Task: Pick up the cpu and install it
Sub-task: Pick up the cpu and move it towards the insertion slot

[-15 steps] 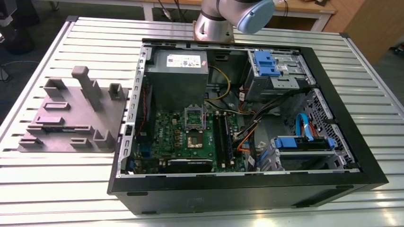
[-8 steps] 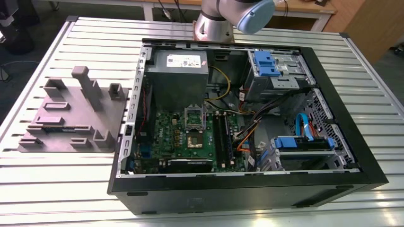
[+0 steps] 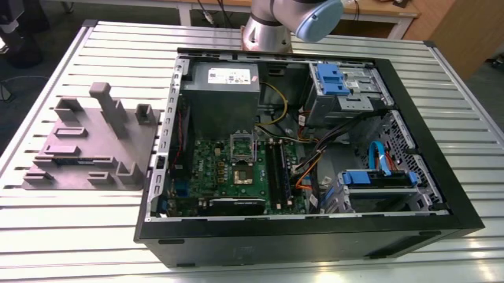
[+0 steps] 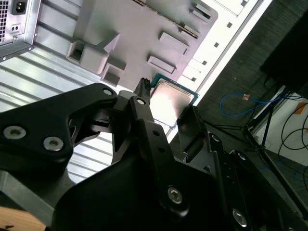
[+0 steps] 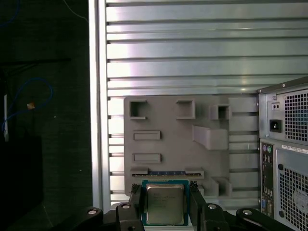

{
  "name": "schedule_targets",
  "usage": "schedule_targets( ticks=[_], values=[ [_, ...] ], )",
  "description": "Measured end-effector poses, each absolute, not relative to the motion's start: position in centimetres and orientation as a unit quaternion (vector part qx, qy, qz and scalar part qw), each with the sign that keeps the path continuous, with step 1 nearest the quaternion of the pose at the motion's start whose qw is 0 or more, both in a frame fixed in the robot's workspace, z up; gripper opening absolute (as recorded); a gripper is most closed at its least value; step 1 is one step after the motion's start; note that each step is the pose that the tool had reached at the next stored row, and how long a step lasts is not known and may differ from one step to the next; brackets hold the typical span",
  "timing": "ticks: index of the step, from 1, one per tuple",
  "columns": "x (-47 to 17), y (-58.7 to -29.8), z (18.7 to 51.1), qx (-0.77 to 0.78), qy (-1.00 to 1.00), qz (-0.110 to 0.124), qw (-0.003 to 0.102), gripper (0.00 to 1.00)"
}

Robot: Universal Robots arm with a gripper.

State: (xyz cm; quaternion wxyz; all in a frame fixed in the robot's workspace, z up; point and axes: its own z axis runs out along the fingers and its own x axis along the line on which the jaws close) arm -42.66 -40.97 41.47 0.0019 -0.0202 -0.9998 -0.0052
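The cpu [image 5: 165, 207] is a small square chip with a shiny metal top and a green rim. My gripper [image 5: 165, 189] is shut on it, one black finger [image 5: 136, 199] against each side. In the second wrist view the cpu [image 4: 174, 100] sits between the same fingertips of the gripper [image 4: 166, 98], high above the table. Far below it lies the grey moulded fixture [image 5: 168, 139]. In the exterior view the open computer case [image 3: 315, 233] holds the green motherboard [image 3: 224, 177], whose metal-framed socket [image 3: 242, 168] stands open with a brownish centre.
The grey fixture [image 3: 87, 147] lies on the slatted metal table [image 3: 71, 236] at the exterior view's left of the case. A grey power supply [image 3: 221, 88] and blue drive bays [image 3: 339, 79] fill the case. The table edge [image 5: 98, 96] borders dark floor with cables.
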Motion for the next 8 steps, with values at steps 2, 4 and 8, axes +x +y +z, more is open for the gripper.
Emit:
schedule_targets(
  ticks=[2,4,8],
  values=[
    [-42.62,-40.97,41.47,-0.020,-1.000,-0.005,0.002,0.47],
    [-42.59,-40.97,41.48,-0.020,-1.000,-0.005,0.002,0.47],
    [-42.50,-40.97,41.47,-0.020,-1.000,-0.005,0.002,0.47]
  ],
)
